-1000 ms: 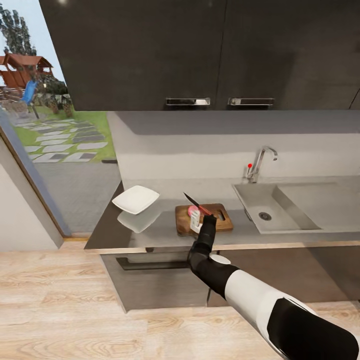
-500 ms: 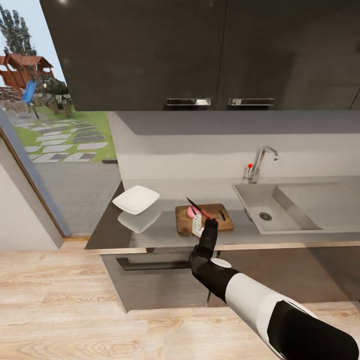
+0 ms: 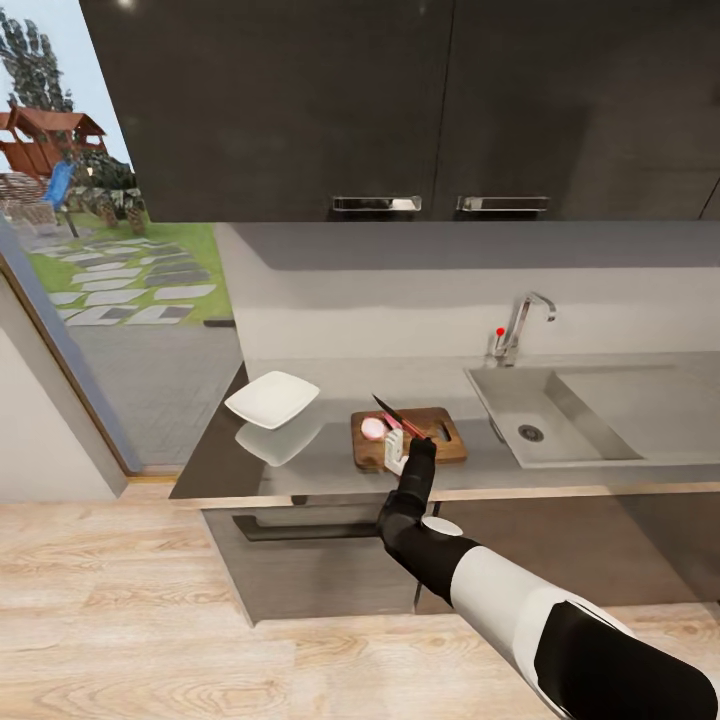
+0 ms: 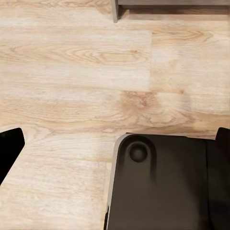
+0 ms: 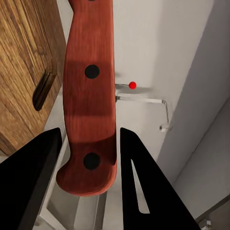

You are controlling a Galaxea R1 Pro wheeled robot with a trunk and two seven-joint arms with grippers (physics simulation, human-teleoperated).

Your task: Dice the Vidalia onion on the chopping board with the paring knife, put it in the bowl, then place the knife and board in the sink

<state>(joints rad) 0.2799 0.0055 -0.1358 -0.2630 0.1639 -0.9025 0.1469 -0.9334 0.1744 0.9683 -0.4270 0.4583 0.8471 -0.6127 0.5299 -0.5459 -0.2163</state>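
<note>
Dark charcoal upper cabinets [image 3: 400,100] hang over a glossy grey countertop [image 3: 330,465], with a window onto a garden at the far left and light wood floor [image 3: 150,620] below. On the countertop the white bowl [image 3: 271,398] sits well apart from the sink [image 3: 545,415], and the chopping board [image 3: 407,437] lies between them, its handle slot toward the sink. A tap [image 3: 520,325] with a small red dot stands behind the basin.

The right gripper [image 3: 400,445] reaches over the near part of the board and clasps the paring knife [image 3: 397,415] by its red-brown handle — the dark blade points up and away toward the backsplash, tilted over the board. In the right wrist view the riveted handle [image 5: 91,96] runs between the two dark fingers [image 5: 28,187], pinned there, with the board's wood grain and slot to one side.

A pale pink onion piece [image 3: 373,429] rests on the board just beside the blade, cut face showing; whether the blade touches it cannot be told.

The left wrist view looks down on floorboards and a black part of the robot's body [image 4: 163,187]; dark finger edges [image 4: 8,151] sit wide apart at the two sides — the left gripper holds nothing.
</note>
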